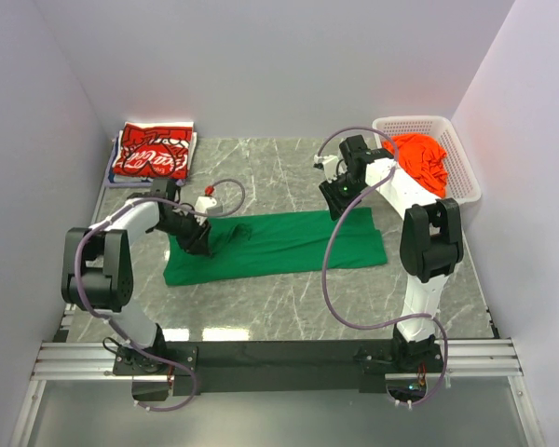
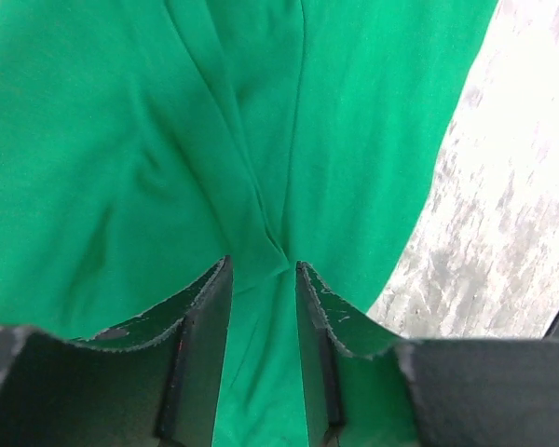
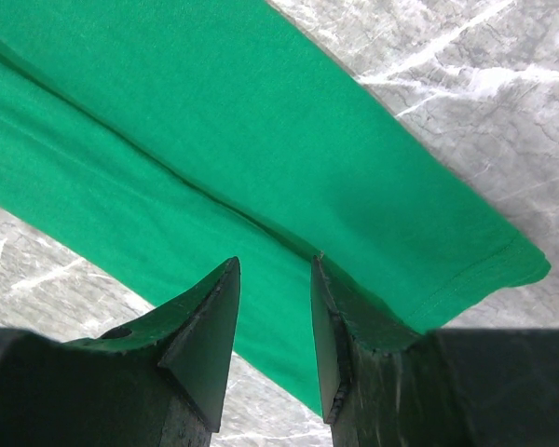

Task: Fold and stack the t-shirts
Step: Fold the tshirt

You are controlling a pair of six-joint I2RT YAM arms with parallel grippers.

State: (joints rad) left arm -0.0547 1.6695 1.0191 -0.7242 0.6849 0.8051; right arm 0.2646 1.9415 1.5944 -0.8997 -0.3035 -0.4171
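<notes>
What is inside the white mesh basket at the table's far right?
A crumpled orange t-shirt fills the basket; anything underneath it is hidden by the cloth.

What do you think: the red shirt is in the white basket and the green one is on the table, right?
No, the orange shirt is in the white basket, as the top view shows. The green one is on the table.
</notes>
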